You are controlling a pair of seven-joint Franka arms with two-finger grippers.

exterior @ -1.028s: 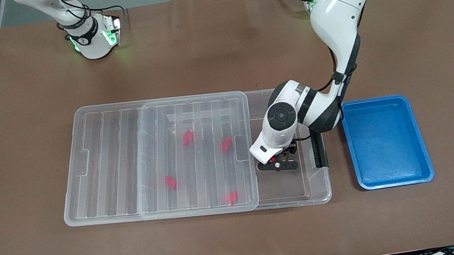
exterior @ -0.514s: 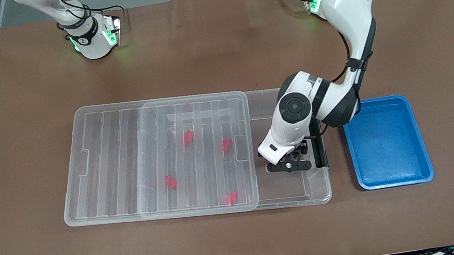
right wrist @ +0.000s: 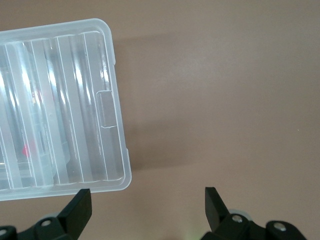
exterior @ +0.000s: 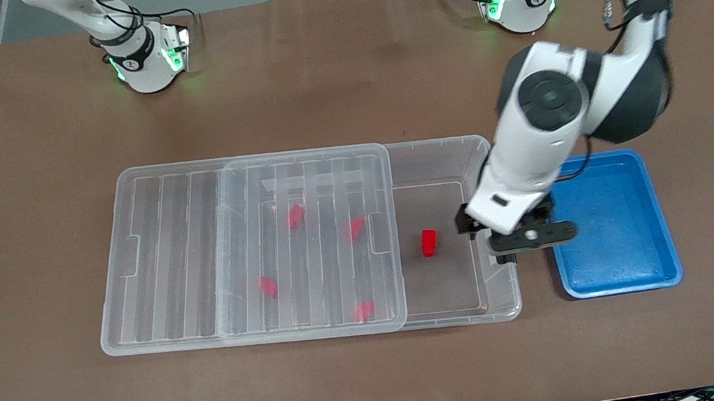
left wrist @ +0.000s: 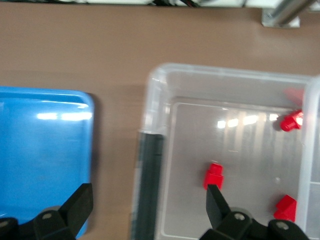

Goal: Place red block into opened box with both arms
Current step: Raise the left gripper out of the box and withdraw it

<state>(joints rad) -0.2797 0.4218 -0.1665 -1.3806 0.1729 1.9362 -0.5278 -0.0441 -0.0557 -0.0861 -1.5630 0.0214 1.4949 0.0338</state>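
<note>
Red block point(exterior: 429, 242) lay on the floor of the box point(exterior: 497, 310), in the uncovered part at the left arm's end, clear of the walls and touched by nothing. Ribbed clear lid point(exterior: 243, 246) was slid toward the right arm's end, overhanging that end of the box and covering most of it; four more red blocks point(exterior: 294, 216) showed through the lid.

Left gripper point(exterior: 524, 237) hung in the air over the box's short rim with the black clip point(left wrist: 148, 185), between the box and the blue tray point(exterior: 666, 278). Its fingers point(left wrist: 216, 202) stood wide apart and held nothing; in the left wrist view the block sat just off one fingertip, lower down.

Right gripper point(right wrist: 147, 205) waited above bare table beside the lid's overhanging end, fingers spread, empty. Only the right arm's base point(exterior: 141, 56) and part of its gripper showed in the front view.
</note>
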